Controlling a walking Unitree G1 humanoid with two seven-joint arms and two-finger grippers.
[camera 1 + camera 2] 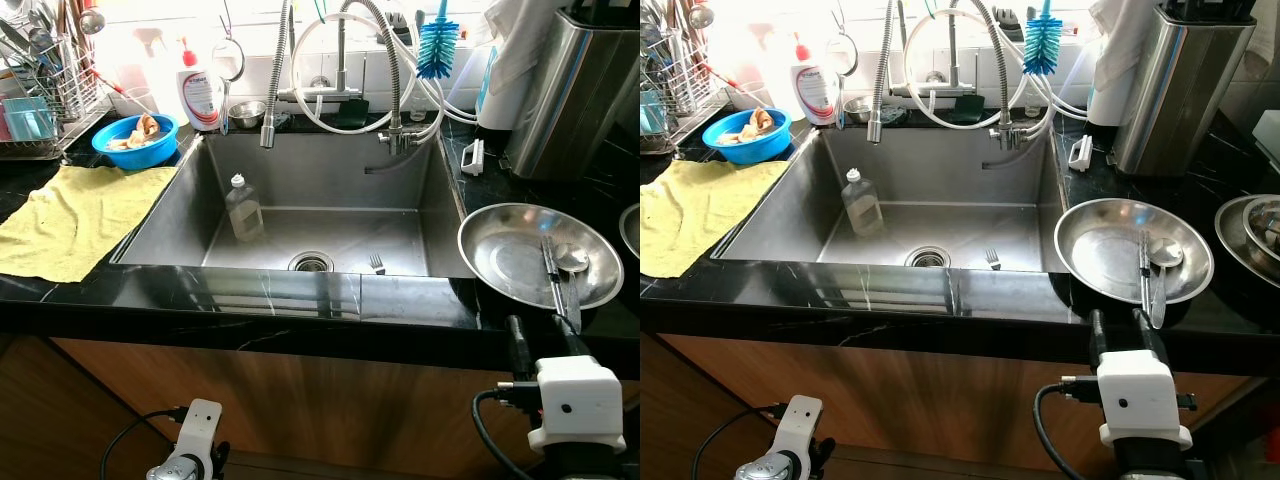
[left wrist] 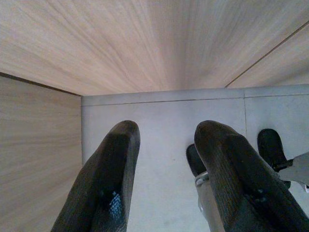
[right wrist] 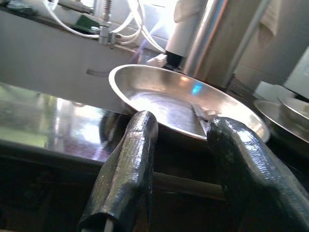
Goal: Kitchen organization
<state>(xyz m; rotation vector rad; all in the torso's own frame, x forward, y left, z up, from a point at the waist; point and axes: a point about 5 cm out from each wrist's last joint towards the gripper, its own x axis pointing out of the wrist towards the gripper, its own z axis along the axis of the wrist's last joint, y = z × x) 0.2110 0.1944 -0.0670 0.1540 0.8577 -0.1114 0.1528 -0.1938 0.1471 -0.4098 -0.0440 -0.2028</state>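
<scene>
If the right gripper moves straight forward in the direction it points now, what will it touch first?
Most likely the near rim of the steel bowl on the black counter. The open right gripper aims at it from the counter's front edge, though depth is unclear.

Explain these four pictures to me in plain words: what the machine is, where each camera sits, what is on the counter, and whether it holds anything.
This is a humanoid robot standing at a kitchen sink. Two pictures come from its head, looking down; the other two come from cameras on its wrists, looking along black fingers. The right gripper is open and empty, raised just before the steel pan on the black counter, where a spoon lies. The left gripper hangs open over the floor. In the sink are a clear bottle and a fork. Left lie a yellow cloth and a blue bowl.
</scene>
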